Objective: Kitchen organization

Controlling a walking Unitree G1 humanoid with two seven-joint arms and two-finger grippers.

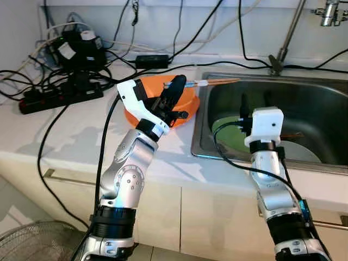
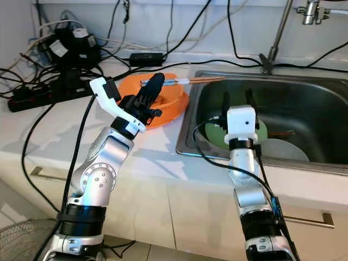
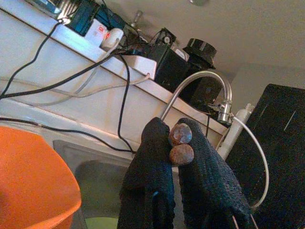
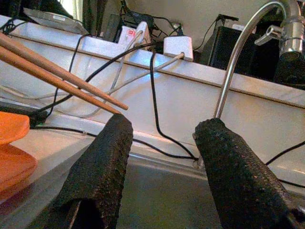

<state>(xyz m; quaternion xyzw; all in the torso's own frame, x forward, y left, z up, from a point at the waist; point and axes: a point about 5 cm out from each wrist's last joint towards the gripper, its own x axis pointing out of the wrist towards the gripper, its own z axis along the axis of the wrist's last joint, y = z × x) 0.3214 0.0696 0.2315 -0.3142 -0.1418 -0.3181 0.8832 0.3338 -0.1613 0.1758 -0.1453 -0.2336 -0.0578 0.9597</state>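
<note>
At the counter's front edge, the right gripper (image 2: 235,99) hangs over the sink (image 1: 304,87), fingers spread wide and holding nothing. Below it in the basin lie a green plate (image 1: 225,128) and a pale plate (image 2: 283,149), the green one nearer the basin's left wall. Just left of the sink, the left gripper (image 1: 176,87) reaches over the orange bowl (image 1: 187,103), its fingers pinched together on a pair of chopsticks (image 1: 217,82) (the wrist view shows their round ends between the pads). The chopsticks run level from the bowl's far rim out over the sink's left corner. They look light, stiff and smooth, likely to roll or slip in a loose pinch; a grip nearer their middle would probably steady them better than this end hold. At the counter's back edge sit a power strip (image 1: 60,98), adapters and tangled cables (image 1: 32,73), with the tap (image 1: 285,38) behind the sink.
</note>
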